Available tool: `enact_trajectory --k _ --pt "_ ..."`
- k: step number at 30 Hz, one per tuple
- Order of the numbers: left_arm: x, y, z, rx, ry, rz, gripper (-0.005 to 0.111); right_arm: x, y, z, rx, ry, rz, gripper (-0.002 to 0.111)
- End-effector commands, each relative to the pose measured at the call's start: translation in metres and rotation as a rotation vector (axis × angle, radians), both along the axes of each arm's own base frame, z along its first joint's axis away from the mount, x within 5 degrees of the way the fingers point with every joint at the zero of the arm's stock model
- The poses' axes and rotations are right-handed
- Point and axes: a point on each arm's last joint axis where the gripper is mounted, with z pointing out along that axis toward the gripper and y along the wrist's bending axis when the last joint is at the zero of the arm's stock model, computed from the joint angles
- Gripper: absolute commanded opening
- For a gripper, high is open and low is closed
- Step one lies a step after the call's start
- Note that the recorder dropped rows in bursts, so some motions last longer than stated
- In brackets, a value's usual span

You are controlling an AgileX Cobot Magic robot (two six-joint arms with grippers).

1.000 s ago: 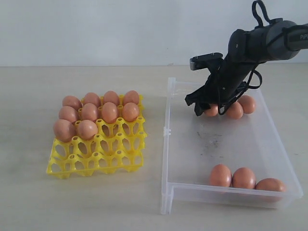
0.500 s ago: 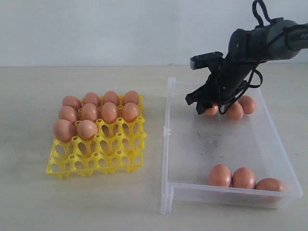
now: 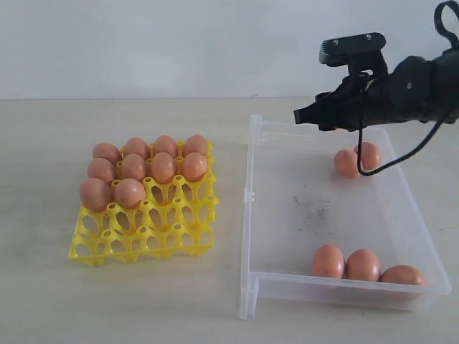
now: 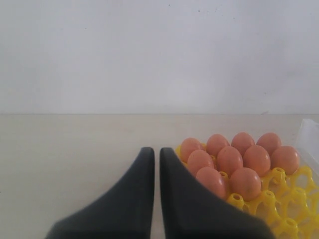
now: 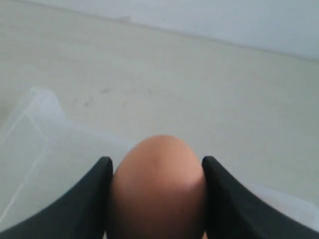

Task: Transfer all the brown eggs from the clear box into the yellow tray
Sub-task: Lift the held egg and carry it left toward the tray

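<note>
My right gripper (image 5: 157,161) is shut on a brown egg (image 5: 158,194), which fills the gap between its black fingers (image 5: 97,191). From the exterior view this gripper (image 3: 306,115) hangs above the far end of the clear box (image 3: 252,215), and the held egg is hidden there. Two brown eggs (image 3: 347,163) lie at the box's far right and three (image 3: 363,264) along its near wall. The yellow tray (image 3: 143,240) on the left holds several brown eggs (image 3: 163,167) in its back rows. My left gripper (image 4: 156,152) is shut and empty, beside the tray (image 4: 294,191).
The box's floor carries dark scuff marks (image 3: 312,208). The tray's front cups (image 3: 154,215) stand open. A pale wall (image 3: 179,43) rises behind the tabletop (image 3: 43,301). The left arm is outside the exterior view.
The right gripper closed on one of three eggs at the box's far end and lifted it up clear of the floor. Two eggs stay there. The arm swung up and right.
</note>
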Motion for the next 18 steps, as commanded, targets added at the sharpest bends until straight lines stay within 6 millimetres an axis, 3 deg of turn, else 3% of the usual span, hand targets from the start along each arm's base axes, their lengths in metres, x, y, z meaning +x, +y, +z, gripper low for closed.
enact_trajectory --k 1,6,11,18 --pt "0.000 0.000 0.000 -0.005 -0.013 0.006 0.004 -0.022 0.011 0.017 0.015 -0.218 0.025 0.000" --pt "0.000 0.000 0.000 -0.005 -0.013 0.006 0.004 -0.043 0.046 0.025 0.126 -0.396 0.193 0.000" --pt "0.000 0.000 0.000 -0.005 -0.013 0.006 0.004 -0.068 0.078 0.032 0.325 -0.549 0.581 0.000" --pt "0.000 0.000 0.000 -0.005 -0.013 0.006 0.004 -0.074 0.105 0.013 0.472 -0.466 0.910 0.000"
